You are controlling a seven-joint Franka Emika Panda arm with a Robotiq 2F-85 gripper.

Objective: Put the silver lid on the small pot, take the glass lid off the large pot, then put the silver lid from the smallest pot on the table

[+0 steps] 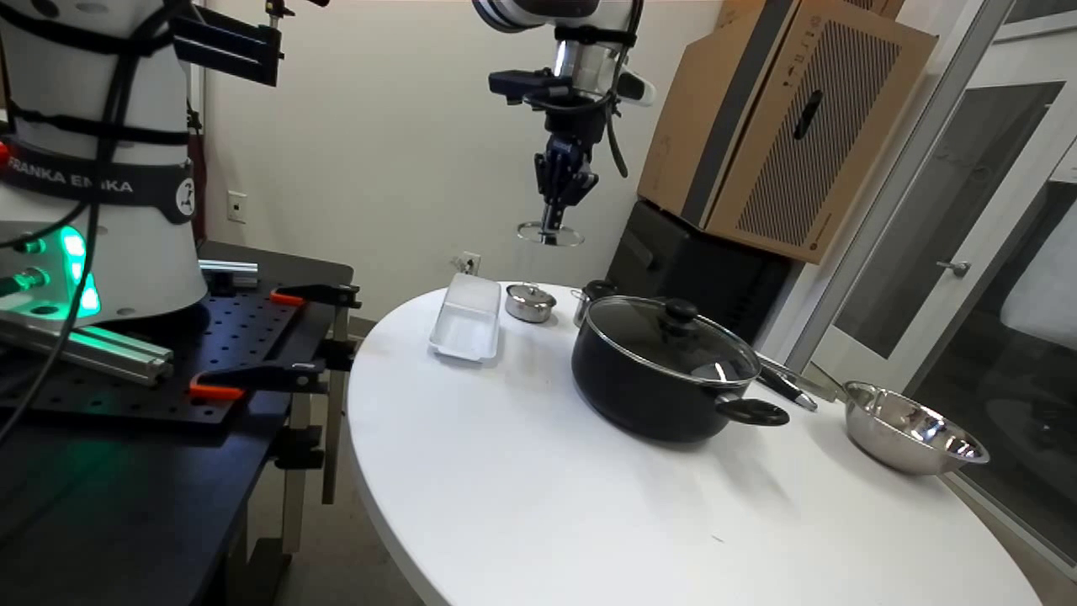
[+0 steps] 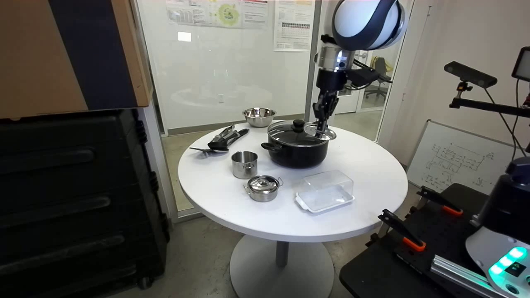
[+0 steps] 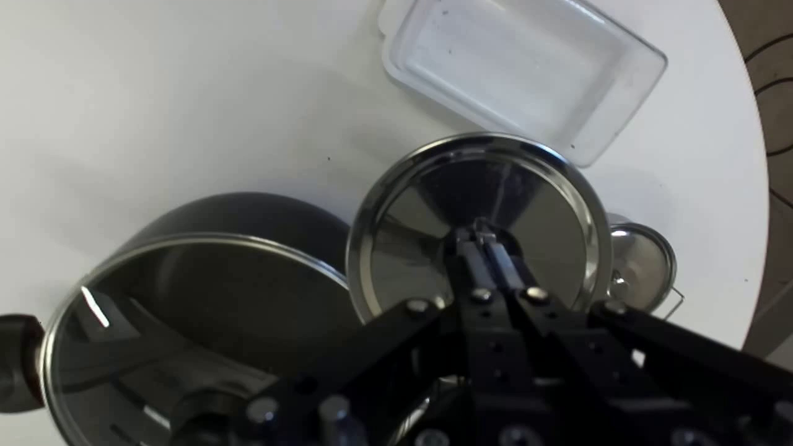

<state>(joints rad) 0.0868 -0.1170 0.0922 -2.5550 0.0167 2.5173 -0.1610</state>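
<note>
The claw (image 3: 476, 240) grips the silver lid (image 3: 478, 189), so covering the small pot (image 2: 244, 169), leftward in an exterior view, seems in hand, calling next for centring and level lowering.

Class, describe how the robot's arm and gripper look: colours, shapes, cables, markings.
The arm is rounded and white, with black cables and straps. A dark band reads FRANKA EMIKA, a cable crossing it; green lights glow below. Past a silver cylinder, the dark, angular gripper has slim fingers, greyish toward the tips.
</note>
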